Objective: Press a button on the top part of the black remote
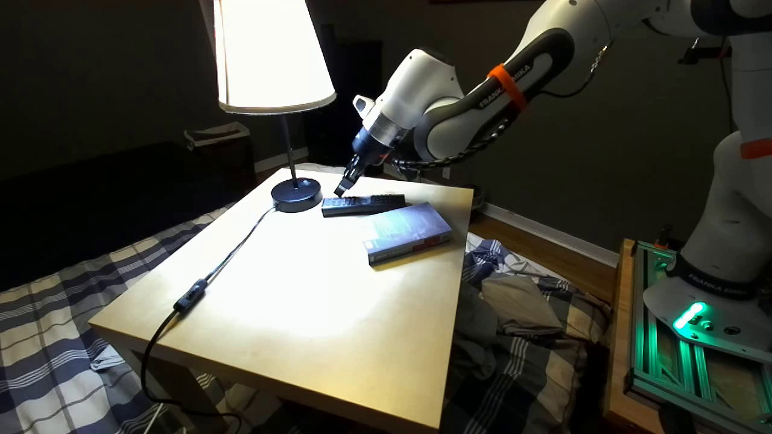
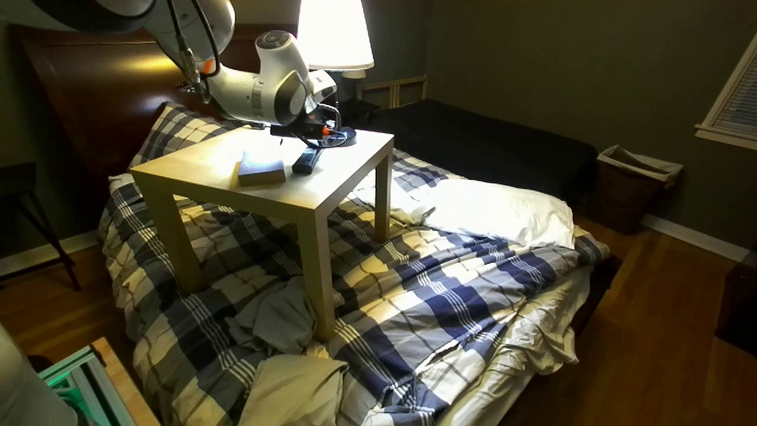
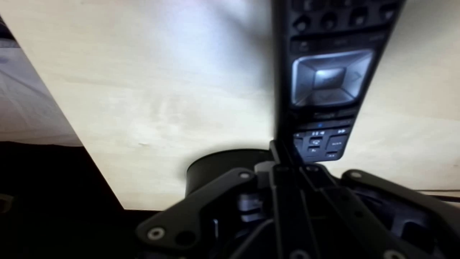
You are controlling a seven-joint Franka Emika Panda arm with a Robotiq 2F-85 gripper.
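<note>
The black remote [image 1: 363,205] lies flat on the light wooden table [image 1: 338,355], between the lamp base and a blue-grey slab. It also shows in an exterior view [image 2: 307,161] and in the wrist view [image 3: 329,81], with its number keys, silver square pad and small buttons. My gripper [image 1: 339,191] points down at the remote's end near the lamp. In the wrist view its fingertips [image 3: 284,151] are together with nothing between them, and overlap the left edge of that end. I cannot tell whether they touch it. The fingers hide part of the small buttons.
The round dark lamp base [image 1: 297,194] stands close to the gripper, its lit shade [image 1: 271,57] above. The blue-grey slab [image 1: 407,226] lies beside the remote. The lamp cord with its switch [image 1: 190,295] runs over the table's edge. The table stands on a plaid bed [image 2: 437,296].
</note>
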